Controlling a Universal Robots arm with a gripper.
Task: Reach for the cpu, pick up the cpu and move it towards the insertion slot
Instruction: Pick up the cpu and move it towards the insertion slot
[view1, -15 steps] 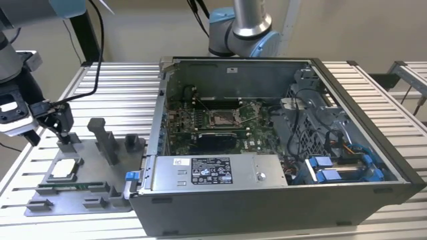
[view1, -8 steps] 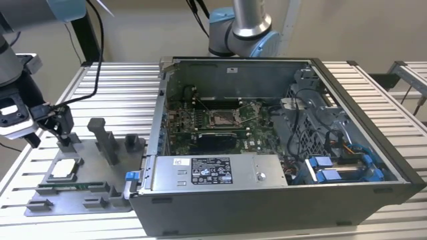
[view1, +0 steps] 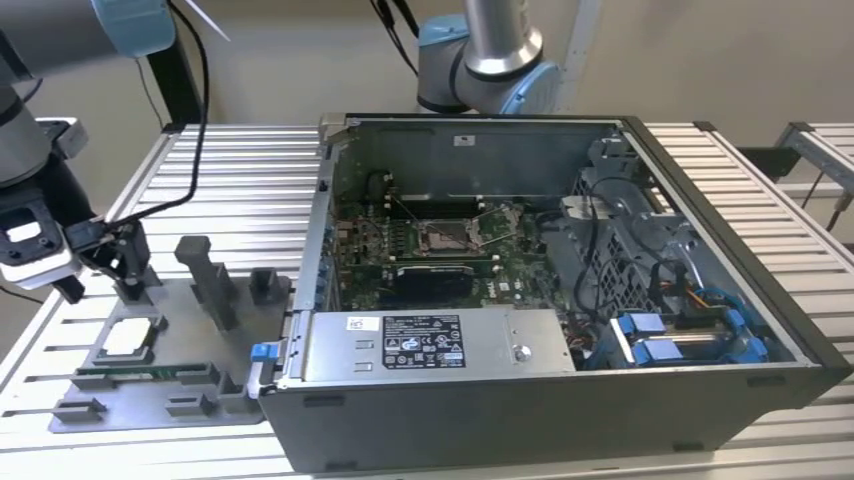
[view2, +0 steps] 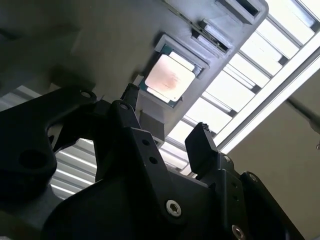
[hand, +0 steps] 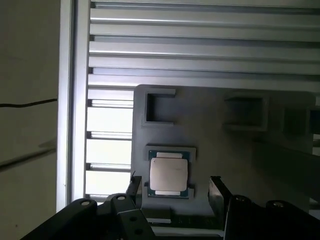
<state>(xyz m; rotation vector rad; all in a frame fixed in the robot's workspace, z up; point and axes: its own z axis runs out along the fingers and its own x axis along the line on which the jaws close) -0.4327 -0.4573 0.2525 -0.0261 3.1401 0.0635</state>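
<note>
So in the exterior view your gripper (view1: 104, 272) hangs over the matte grey fixture plate (view1: 134, 398) at the exterior view's left, jaws spread wide with nothing in them. The cpu (view1: 127, 338) lies flat in its pocket on that plate, close under the gripper and near the thin green memory stick (view1: 140, 373). The insertion slot (view1: 447, 237) is well apart from all that, a shiny metal frame with a dark centre on the green motherboard (view1: 360, 250) inside the open computer case (view1: 534, 400), so I'd say you're at the reach part, nothing picked up yet. In the second wrist view the cpu (view2: 170, 77) is a flat square with a smooth metal lid catching a warm glare, sitting inside a raised square rim, and the black blocky fingers (view2: 200, 145) stand apart with a gap that looks a touch wider than the chip. The first wrist view is the cleanest read: cpu (hand: 169, 172) silvery with a thin green border, gripper (hand: 175, 189) with one finger to each side of it and not touching, ribbed metal table (hand: 200, 50) beyond. My take: keep the chip centred between the pads and square to its edges, come down straight, and take it by the sides. That lid looks slick and the pocket rim leaves little room, so a skewed approach could snag the rim or tip the chip.
</note>
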